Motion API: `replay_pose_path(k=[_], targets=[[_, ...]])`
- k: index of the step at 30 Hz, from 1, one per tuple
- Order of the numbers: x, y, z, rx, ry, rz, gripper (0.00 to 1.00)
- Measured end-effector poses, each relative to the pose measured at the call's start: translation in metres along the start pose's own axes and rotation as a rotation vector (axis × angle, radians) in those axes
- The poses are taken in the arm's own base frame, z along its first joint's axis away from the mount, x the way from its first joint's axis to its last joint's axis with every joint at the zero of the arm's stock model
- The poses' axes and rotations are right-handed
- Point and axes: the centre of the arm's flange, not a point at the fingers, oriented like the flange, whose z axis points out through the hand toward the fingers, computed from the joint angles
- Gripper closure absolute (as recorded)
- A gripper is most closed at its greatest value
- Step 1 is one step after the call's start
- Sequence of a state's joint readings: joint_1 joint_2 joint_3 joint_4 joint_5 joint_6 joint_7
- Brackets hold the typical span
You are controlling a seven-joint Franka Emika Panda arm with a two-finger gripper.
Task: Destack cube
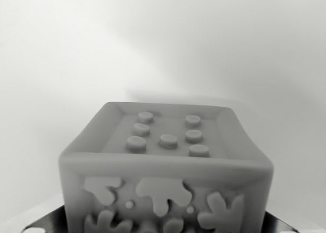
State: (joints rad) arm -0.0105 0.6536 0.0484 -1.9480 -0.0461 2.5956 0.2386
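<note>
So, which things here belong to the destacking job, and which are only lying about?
Belongs to the job:
- the cube, with raised studs on its top face and splash-shaped reliefs on its front
- the dark ribbed tool parts at the bottom corners, left and right

Only lying about:
- nothing else can be seen; the background is plain and pale

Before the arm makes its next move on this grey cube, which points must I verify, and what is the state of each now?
1. Grey soft cube with raised studs on top in wrist view: ok.
2. Cube roughly centred: ok.
3. Top face clear of objects: ok.
4. Gripper fingers visible, open or shut: cannot tell; only dark ribbed edges show at the bottom corners.
5. Second cube beneath: cannot tell, hidden.
6. Cube gripped: cannot tell.
</note>
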Motion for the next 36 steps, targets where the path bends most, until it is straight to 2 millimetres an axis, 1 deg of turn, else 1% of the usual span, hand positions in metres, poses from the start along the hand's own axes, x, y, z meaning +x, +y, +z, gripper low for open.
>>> replay_pose_path(k=[9, 14, 19, 20, 36], targets=[[0.0, 0.0, 0.017, -0.001, -0.001, 0.0, 1.0], [0.0, 0.0, 0.022, -0.001, 0.0, -0.001, 1.0], [0.001, 0.0, 0.022, -0.001, 0.002, -0.001, 1.0], [0.001, 0.0, 0.022, -0.001, 0.002, -0.001, 0.0], [0.0, 0.0, 0.024, -0.001, 0.001, -0.001, 0.0]])
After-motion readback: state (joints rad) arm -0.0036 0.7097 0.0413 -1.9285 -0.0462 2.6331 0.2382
